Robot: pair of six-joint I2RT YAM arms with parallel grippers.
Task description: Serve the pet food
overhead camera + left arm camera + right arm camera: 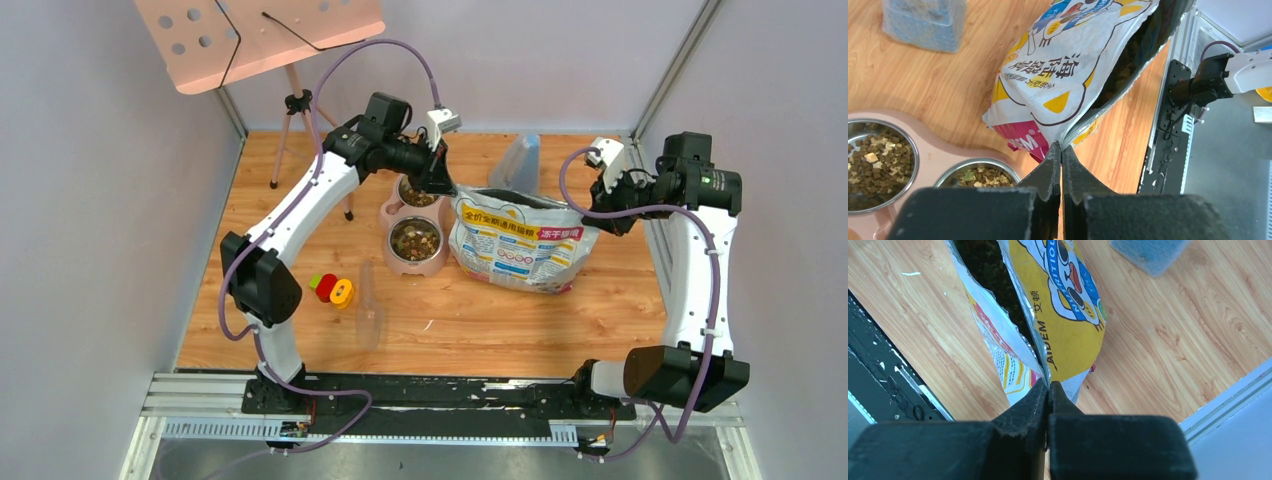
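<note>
The pet food shows as brown kibble in two steel bowls [415, 240] [878, 160] of a pink feeder [392, 215], and as a dark heap inside the open printed bag [520, 245] [1128, 60] [983, 265]. The bag stands right of the feeder with its mouth spread. My left gripper [438, 182] [1061, 148] is shut on the bag's left rim corner, just above the far bowl [416, 193]. At the bag's right rim corner, my right gripper [606, 216] [1048, 385] is pinched shut on the edge.
A red-and-yellow toy [332, 290] and a clear scoop [368, 312] lie left of the feeder. A clear plastic container [518, 160] stands behind the bag. A pink perforated stand [255, 35] on a tripod [296, 105] sits at the back left. Walls enclose the wooden table.
</note>
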